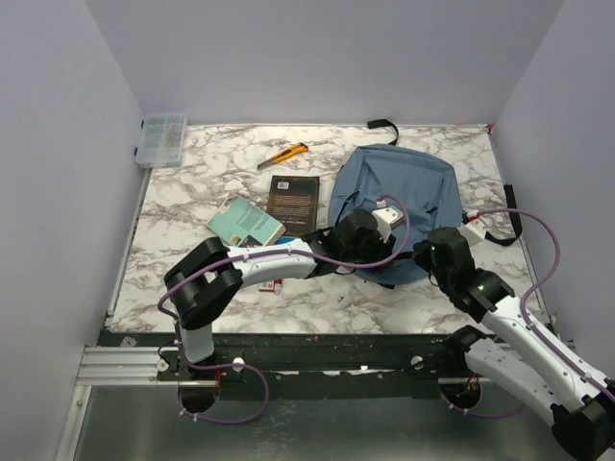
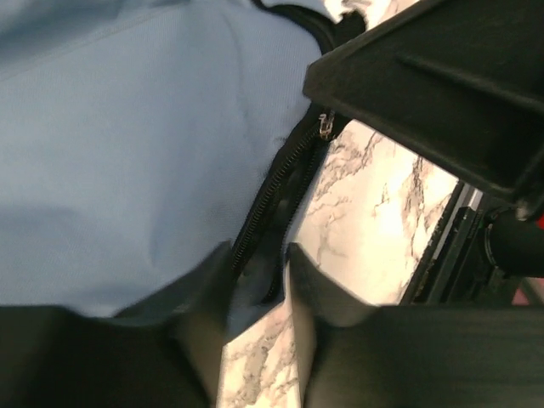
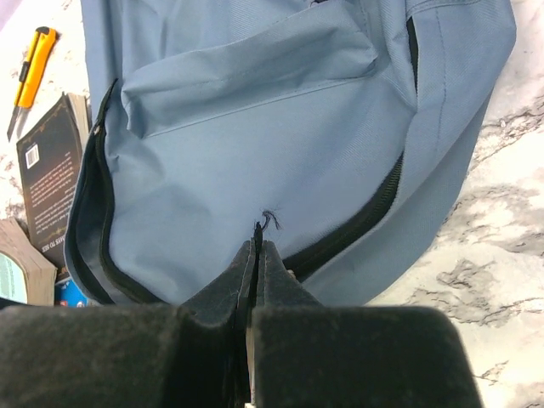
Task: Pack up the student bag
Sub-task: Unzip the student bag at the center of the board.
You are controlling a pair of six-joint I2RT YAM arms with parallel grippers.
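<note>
Checking the top view first: the bag lies flat on the right half of the table, its long axis running away from the arm bases. The left gripper reaches across to its near left edge. The right gripper sits at the near right corner. A dark book and a yellow knife lie left of the bag, outside it.

Left wrist view: the two fingers stand partly apart, straddling the bag's edge where the zipper comes in. The zipper line runs straight away from the gap, up and to the right, with its metal pull at the far end. Cannot tell whether the edge is truly pinched.

Right wrist view: the fingers are pressed together, tip on the blue front panel around a small dark thread. They hold this thread, the zipper's pull cord. The zipper gapes along the left side.

Judgement: the left arm is nearer the opening. The next move likely turns on lifting that edge crosswise to the zipper line.
</note>
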